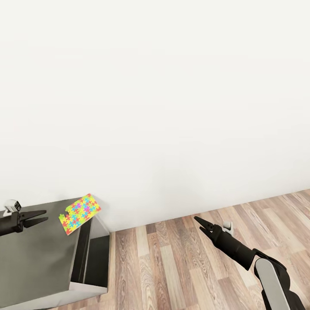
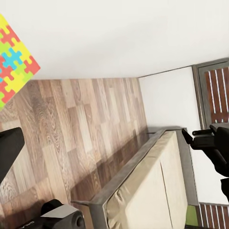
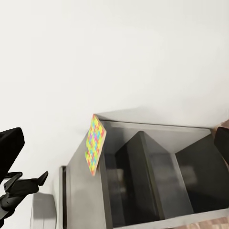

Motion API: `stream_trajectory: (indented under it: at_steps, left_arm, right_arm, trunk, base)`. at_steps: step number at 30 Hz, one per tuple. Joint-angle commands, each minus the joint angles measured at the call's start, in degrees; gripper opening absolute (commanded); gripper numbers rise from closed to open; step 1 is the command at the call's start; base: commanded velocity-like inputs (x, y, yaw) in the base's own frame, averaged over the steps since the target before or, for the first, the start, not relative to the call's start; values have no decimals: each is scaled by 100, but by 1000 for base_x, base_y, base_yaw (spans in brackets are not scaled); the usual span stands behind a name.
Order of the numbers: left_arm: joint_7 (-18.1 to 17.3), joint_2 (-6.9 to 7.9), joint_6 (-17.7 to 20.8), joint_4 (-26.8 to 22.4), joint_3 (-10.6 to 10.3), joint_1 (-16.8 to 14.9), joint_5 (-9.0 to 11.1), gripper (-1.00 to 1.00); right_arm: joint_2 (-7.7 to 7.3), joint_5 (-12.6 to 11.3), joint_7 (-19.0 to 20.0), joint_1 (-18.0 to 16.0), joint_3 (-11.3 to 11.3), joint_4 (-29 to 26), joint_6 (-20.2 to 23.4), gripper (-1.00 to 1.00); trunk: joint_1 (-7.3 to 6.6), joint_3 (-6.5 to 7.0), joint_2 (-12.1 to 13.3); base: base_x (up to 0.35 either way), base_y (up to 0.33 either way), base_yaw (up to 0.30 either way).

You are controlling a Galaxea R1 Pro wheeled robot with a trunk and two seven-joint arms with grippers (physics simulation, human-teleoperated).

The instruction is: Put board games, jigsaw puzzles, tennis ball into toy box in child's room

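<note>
Jigsaw puzzle (image 2: 14,59) corner, wood floor (image 2: 81,138), bed (image 2: 152,191) with beige mattress and grey frame.
White wall (image 2: 119,36) behind; the right gripper (image 2: 188,138) hangs over the floor, fingers wide apart.

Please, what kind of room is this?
Probably a child's bedroom: a colourful thin jigsaw puzzle sheet lies on a dark grey desk section, and a low bed with beige mattress stands on wood flooring.

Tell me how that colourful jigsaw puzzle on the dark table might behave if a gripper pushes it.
The jigsaw puzzle looks thin and flat, so probably light and apt to slide. It lies at the table corner, so a push could tip it off.
</note>
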Motion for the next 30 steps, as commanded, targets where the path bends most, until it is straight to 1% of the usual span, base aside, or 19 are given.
stream_trajectory:
  at_steps: [1, 8, 17, 30]
  left_arm:
    - [-24, 5, 61, 1, -42, -8, 29, 100]
    - [-24, 5, 61, 1, -42, -8, 25, 100]
    - [-24, 5, 55, 1, -42, -8, 40, 100]
    - [-24, 13, 52, 1, -42, -8, 74, 100]
  right_arm:
    - [1, 13, 24, -4, -9, -2, 33, 100]
    - [1, 14, 24, -4, -2, -2, 33, 100]
    - [8, 14, 24, -4, 0, -2, 33, 100]
    - [10, 13, 23, -4, 0, -2, 33, 100]
  trunk:
    - [4, -10, -10]
    - [4, -10, -10]
    - [4, -10, -10]
    - [4, -10, -10]
  base:
    - [117, 0, 0]
    - [51, 16, 0]
    - [3, 143, 0]
    - [0, 9, 0]
